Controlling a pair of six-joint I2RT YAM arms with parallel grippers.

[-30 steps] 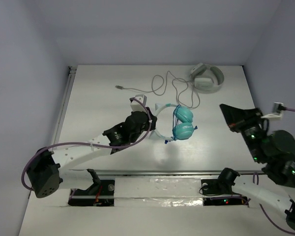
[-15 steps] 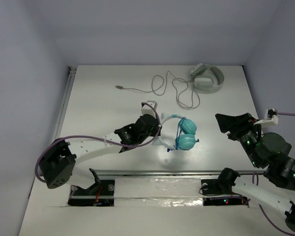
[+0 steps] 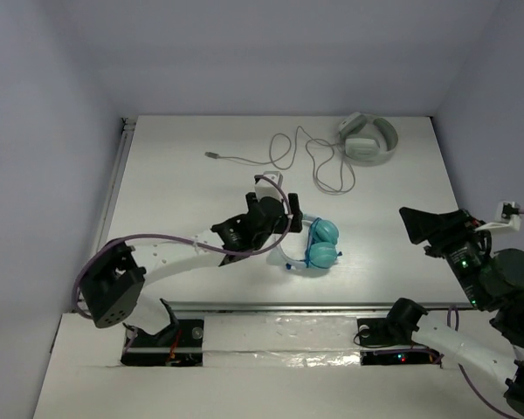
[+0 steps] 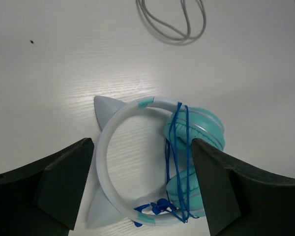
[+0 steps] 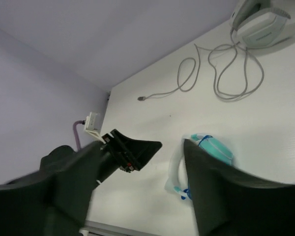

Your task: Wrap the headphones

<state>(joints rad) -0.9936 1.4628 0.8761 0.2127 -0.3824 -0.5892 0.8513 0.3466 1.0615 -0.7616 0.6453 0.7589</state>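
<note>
The headphones point(image 3: 321, 244) lie flat on the white table, teal ear cups point(image 4: 194, 129) side by side and the white headband point(image 4: 105, 147) curving to their left. The thin blue cable point(image 4: 179, 147) is wound round the cups, and its plug end point(image 4: 157, 206) rests by the headband's lower tip. My left gripper point(image 4: 141, 147) hangs open just above them, its fingers straddling the band and touching nothing; from above this gripper point(image 3: 294, 223) sits beside the cups. My right gripper point(image 3: 424, 234) stands open and empty off to the right. The right wrist view shows the headphones point(image 5: 212, 146) partly behind a finger.
Grey-white headphones point(image 3: 368, 138) sit at the table's back right, their grey cable point(image 3: 313, 162) looping leftward to a plug point(image 3: 211, 154). A metal rail point(image 3: 314, 307) runs along the near edge. Walls close in the back and both sides.
The left gripper has opened and let go of the headband; the headphones have come down and now lie on the table. The right gripper has opened and drawn back to the right.
</note>
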